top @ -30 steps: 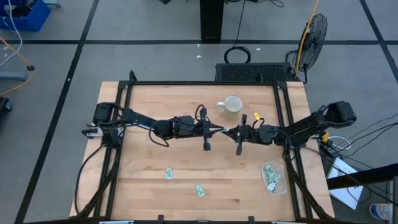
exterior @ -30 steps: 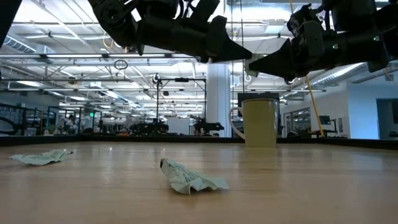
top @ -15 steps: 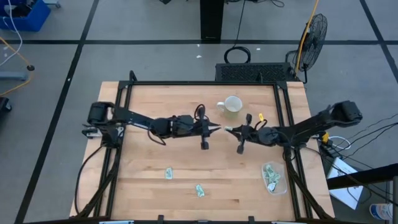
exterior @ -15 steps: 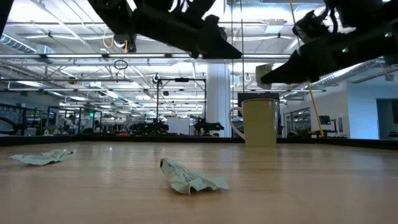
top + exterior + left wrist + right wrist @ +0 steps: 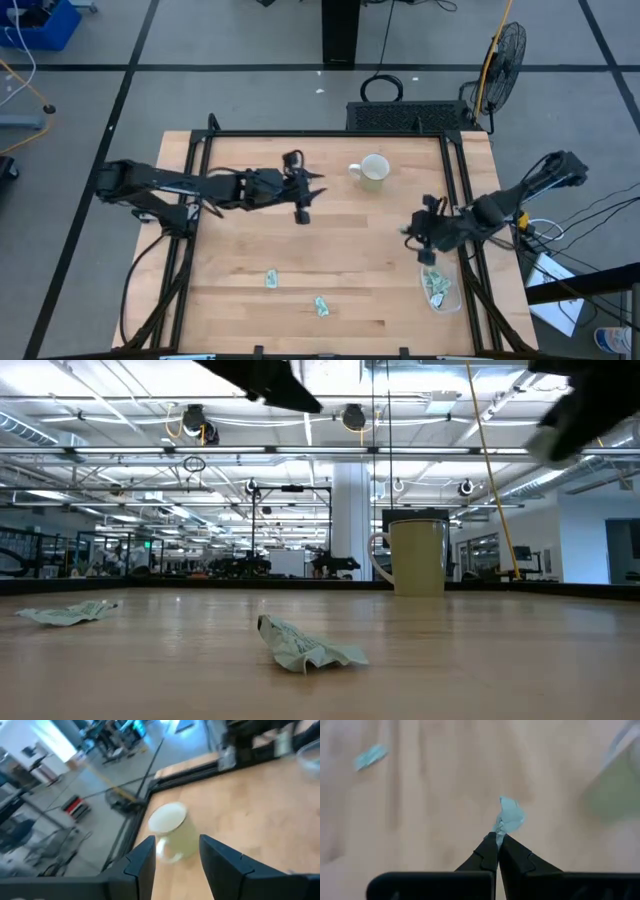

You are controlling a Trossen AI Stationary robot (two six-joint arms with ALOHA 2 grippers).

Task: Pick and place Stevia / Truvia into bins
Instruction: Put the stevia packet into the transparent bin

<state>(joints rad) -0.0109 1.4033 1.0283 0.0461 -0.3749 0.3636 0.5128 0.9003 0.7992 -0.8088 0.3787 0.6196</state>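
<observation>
My right gripper [image 5: 497,839] is shut on a crumpled pale green Stevia sachet [image 5: 510,817], held above the table left of the clear bin [image 5: 440,287], which holds several sachets. In the high view this gripper [image 5: 409,236] is at the table's right. Two more sachets [image 5: 271,279] [image 5: 321,306] lie flat near the front edge; the low view shows them too [image 5: 305,645] [image 5: 65,613]. My left gripper [image 5: 313,184] stands open and empty above the table's far middle, left of the white mug [image 5: 372,170]. My right gripper pinches one end of the sachet [image 5: 500,831] between the free ends of its two fingers. The rest of the sachet sticks out beyond the fingertips [image 5: 490,845]. It is lifted clear of the table.
The white mug [image 5: 418,555] stands at the far middle of the table. A black frame [image 5: 455,190] runs along the table's edges. Bare wood lies between the two loose sachets and the bin.
The two grippers met at the table's middle with the sachet between them. My left gripper has opened, let go and drawn back toward the left and far side. My right gripper has carried the sachet toward the right and near edge, close to the bin.
</observation>
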